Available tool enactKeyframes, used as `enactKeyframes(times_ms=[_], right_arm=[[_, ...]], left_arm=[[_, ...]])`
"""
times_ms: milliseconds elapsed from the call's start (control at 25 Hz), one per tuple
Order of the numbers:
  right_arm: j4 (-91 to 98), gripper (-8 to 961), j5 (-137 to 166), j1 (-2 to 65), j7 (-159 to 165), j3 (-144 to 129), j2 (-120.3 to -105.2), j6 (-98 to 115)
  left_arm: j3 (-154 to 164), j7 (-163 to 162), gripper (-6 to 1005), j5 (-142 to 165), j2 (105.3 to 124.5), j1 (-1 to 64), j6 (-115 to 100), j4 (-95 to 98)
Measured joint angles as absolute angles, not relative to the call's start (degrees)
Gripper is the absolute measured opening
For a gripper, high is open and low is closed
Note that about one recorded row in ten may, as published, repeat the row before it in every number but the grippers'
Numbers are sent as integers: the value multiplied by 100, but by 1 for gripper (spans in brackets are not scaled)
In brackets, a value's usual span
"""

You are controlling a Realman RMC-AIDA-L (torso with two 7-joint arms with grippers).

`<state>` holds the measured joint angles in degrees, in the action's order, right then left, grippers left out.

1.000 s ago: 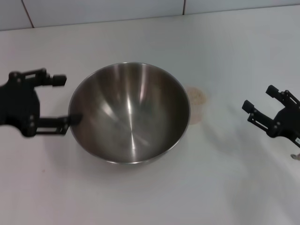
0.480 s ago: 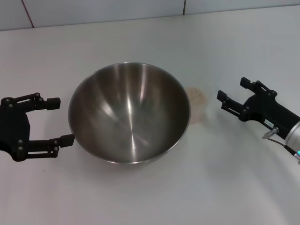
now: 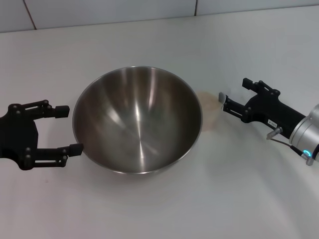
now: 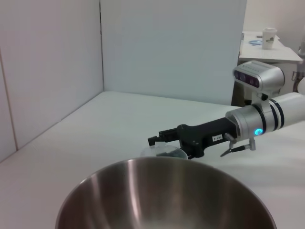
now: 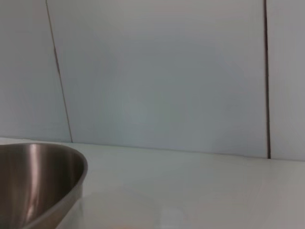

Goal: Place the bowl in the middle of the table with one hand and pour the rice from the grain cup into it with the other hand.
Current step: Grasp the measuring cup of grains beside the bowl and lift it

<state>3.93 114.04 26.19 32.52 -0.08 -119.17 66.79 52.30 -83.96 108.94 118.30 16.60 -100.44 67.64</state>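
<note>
The steel bowl [image 3: 137, 119] stands upright and empty in the middle of the white table [image 3: 149, 209]. My left gripper [image 3: 69, 128] is open just left of the bowl's rim and holds nothing. The clear grain cup [image 3: 210, 110], with pale rice [image 3: 209, 101] in it, stands right behind the bowl's right side and is partly hidden by it. My right gripper [image 3: 234, 91] is open at the cup's right side, with its near fingertip close to the cup's rim. The left wrist view shows the bowl [image 4: 162, 195], the cup [image 4: 164, 151] and the right gripper [image 4: 162, 138]. The right wrist view shows the bowl's rim [image 5: 71, 191] and the cup [image 5: 119, 210].
White tiled wall panels [image 3: 109, 10] close off the far edge of the table. The right arm's silver forearm [image 3: 306, 132] lies low over the table's right side. A side table with a cup [image 4: 269, 38] stands beyond the workspace.
My right gripper has moved left across the table to the cup's side. My left gripper is still beside the bowl's rim and stays open. The bowl has not moved.
</note>
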Motion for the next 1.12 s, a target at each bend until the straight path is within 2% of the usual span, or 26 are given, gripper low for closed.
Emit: enactKeyframes(times_ms=[720,1120], right_arm=[[228,727,11316,2830,2703,71,-11932,6536],[148,285,11310,2774,2592,165,-11943,6687]], left_arm=[[5270,-8478,862,11184,11826,1829,-9834,6706],[5266,-8613,863,11268,11835,1912,-9727,6775]])
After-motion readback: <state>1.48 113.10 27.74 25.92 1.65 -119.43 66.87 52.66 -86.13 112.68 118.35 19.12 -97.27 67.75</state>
